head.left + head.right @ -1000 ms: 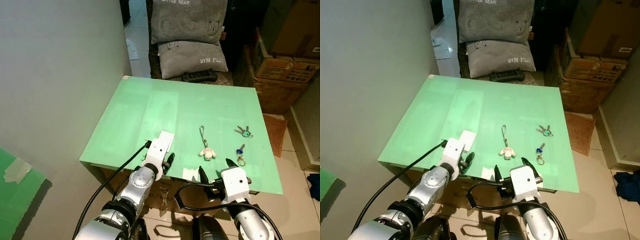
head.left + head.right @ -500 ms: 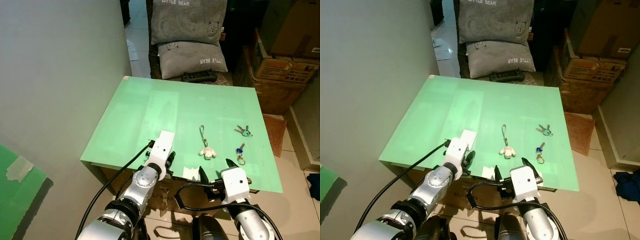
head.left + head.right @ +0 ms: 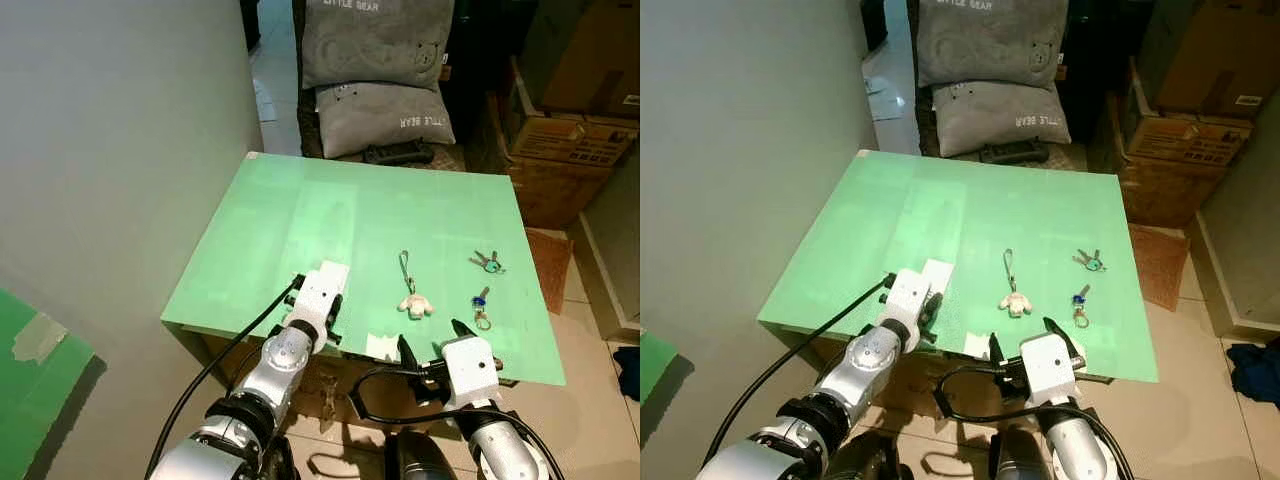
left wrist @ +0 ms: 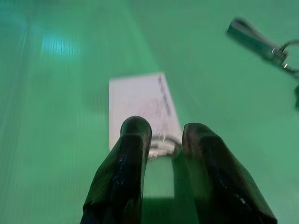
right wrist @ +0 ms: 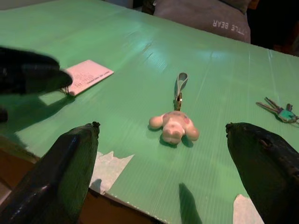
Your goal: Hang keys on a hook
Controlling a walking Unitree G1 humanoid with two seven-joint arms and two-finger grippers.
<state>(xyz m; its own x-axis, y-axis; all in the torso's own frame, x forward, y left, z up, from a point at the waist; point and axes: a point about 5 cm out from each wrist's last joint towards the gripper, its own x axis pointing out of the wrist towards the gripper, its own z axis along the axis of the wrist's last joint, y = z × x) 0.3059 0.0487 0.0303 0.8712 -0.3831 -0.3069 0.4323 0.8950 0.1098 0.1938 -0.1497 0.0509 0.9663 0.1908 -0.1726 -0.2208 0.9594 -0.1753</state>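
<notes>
Left wrist view: my left end effector (image 4: 161, 140) open around thin metal ring, seemingly, on white rectangular tag (image 4: 140, 105) at green table (image 3: 380, 210) front. Grasp step; next lift. Right end effector (image 5: 163, 158) spread, idle.

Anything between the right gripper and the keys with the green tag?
Yes. The right gripper is open at the table's near edge; the keys lie farther in, with the blue keyring roughly between.

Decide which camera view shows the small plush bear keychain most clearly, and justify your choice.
The right wrist view: the plush bear keychain lies close and sharp, strap and limbs visible, between the right hand's open fingers. Both eye views show it small on the green table.
</notes>
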